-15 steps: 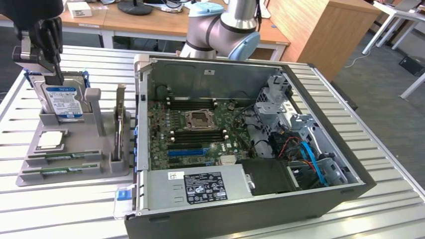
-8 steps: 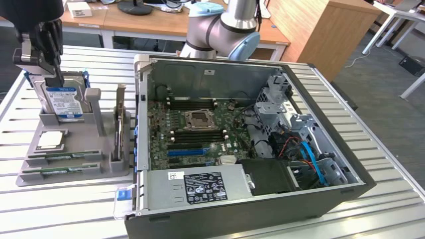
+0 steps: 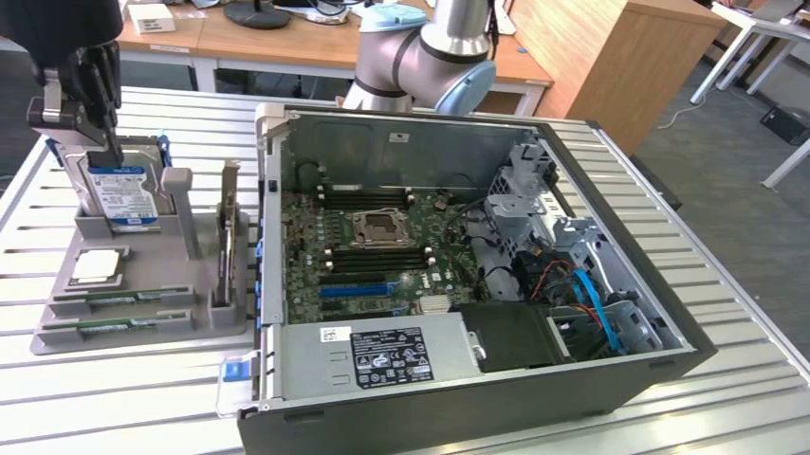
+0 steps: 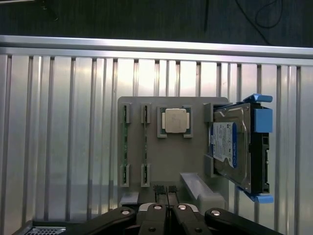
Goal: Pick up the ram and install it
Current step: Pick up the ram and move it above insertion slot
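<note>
Two ram sticks stand on edge in slots of the grey holder [image 3: 139,322]. They are thin green strips, one [image 4: 124,147] beside the other [image 4: 145,147], and they lie at the holder's near end [image 3: 117,298] in the exterior view. My gripper [image 4: 165,190] is shut with nothing between its fingers. It hangs high above the holder's far end [image 3: 106,142], over the hard drive, well apart from the ram. The open computer case [image 3: 272,190] stands at the holder's right in the exterior view, with black memory slots [image 3: 367,197] around the processor socket [image 3: 377,227].
The holder also carries a blue-labelled hard drive [image 4: 234,147], a square processor [image 4: 175,121] and an upright expansion card [image 3: 230,237]. The slatted metal table [image 3: 127,398] spreads around. Inside the case are a power supply [image 3: 379,355] and blue cables [image 3: 589,299].
</note>
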Tool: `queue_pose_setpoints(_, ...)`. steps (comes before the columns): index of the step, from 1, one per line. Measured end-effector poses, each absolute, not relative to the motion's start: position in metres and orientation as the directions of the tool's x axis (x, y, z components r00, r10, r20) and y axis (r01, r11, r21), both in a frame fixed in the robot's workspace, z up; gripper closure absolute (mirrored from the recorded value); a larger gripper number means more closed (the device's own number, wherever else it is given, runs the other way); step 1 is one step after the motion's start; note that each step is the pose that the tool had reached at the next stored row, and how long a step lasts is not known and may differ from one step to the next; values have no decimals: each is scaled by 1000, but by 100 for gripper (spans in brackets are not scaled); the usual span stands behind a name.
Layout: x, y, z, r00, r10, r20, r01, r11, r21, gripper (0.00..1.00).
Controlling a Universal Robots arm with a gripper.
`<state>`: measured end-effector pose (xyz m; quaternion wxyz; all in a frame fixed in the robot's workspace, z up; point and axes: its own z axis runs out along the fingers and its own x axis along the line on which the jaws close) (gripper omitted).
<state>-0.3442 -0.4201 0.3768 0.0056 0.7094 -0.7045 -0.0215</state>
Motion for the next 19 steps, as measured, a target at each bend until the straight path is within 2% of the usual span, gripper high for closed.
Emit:
queue_pose_setpoints(5,-344,-420,377,6,-1000,-23,-999,-7,38,89)
queue_pose_setpoints(6,-344,-420,377,6,-1000,-23,-999,-7,38,83)
queue_pose_setpoints(7,-344,-420,377,6,-1000,-23,-999,-7,38,83)
queue_pose_setpoints(8,-344,-420,377,6,-1000,-23,-999,-7,38,71)
queue_pose_setpoints(9,-344,-420,377,6,-1000,-23,-999,-7,38,71)
queue_pose_setpoints(10,-344,-420,377,6,-1000,-23,-999,-7,38,64)
queue_pose_setpoints(19,-344,-420,367,6,-1000,-23,-999,-7,38,64)
